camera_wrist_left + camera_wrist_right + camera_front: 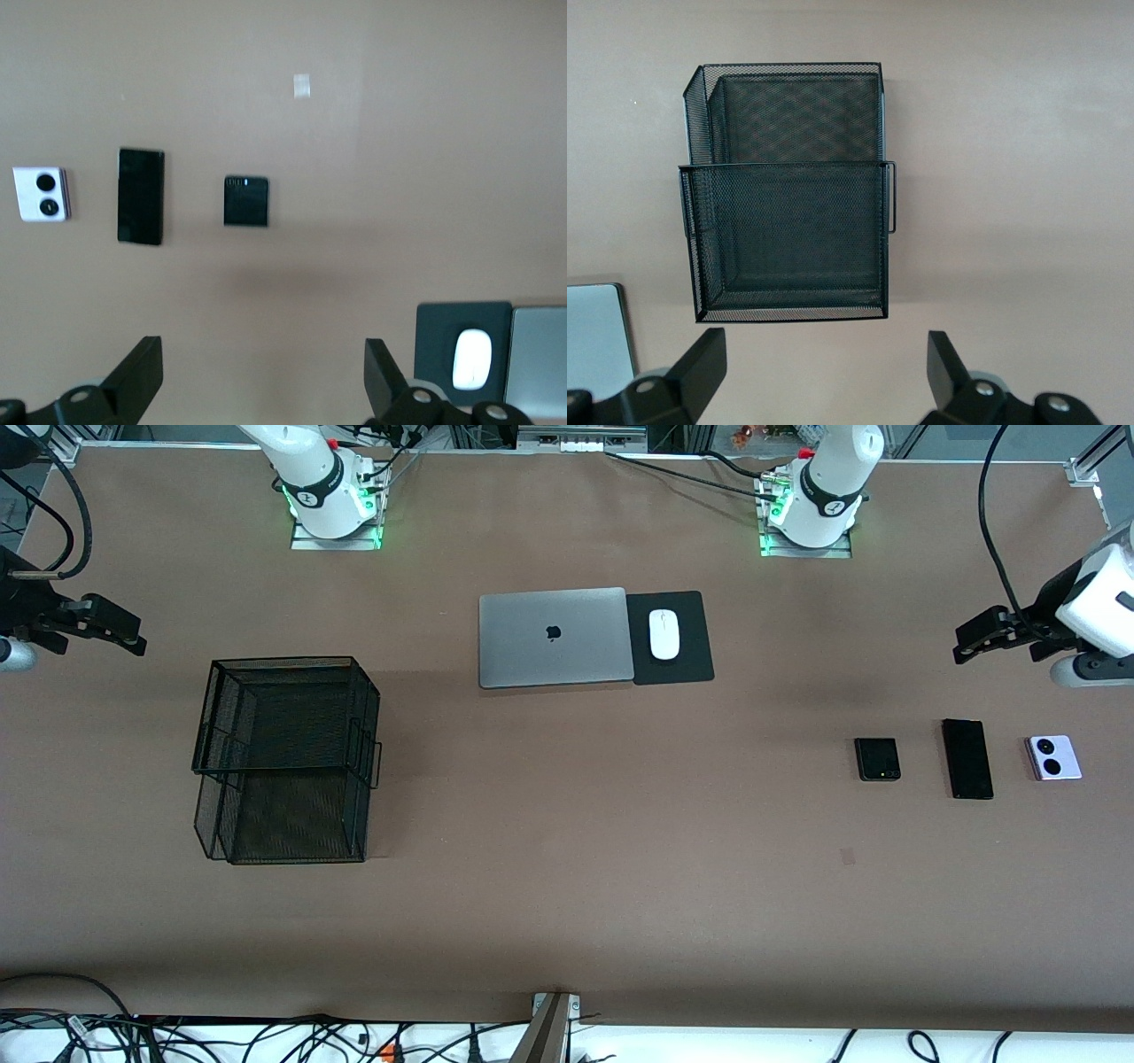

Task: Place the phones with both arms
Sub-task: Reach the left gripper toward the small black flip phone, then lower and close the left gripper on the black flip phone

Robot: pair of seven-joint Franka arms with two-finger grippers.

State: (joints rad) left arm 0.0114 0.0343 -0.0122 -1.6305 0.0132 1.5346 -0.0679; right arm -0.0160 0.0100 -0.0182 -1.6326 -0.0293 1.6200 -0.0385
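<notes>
Tabletop (567, 921) of matte brown, three flat phones in a row toward the left arm's end: folded black square (877, 759), slim black slab (967, 759), lilac-white square (1053, 758), wire-mesh tray (285, 760) near the right arm, left gripper (263, 372) and right gripper (826, 367) both spread wide, holding nothing, hovering over bare table.

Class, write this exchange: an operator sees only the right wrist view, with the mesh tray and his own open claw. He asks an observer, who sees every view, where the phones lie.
Operator: Where are they?
Observer: In a row toward the left arm's end of the table: a folded black phone, a black slab and a lilac phone.
Operator: Is the left claw on one?
Observer: No, it hangs open over bare table, holding nothing.
Operator: Anything beside the laptop?
Observer: A white mouse on a black pad.
</notes>
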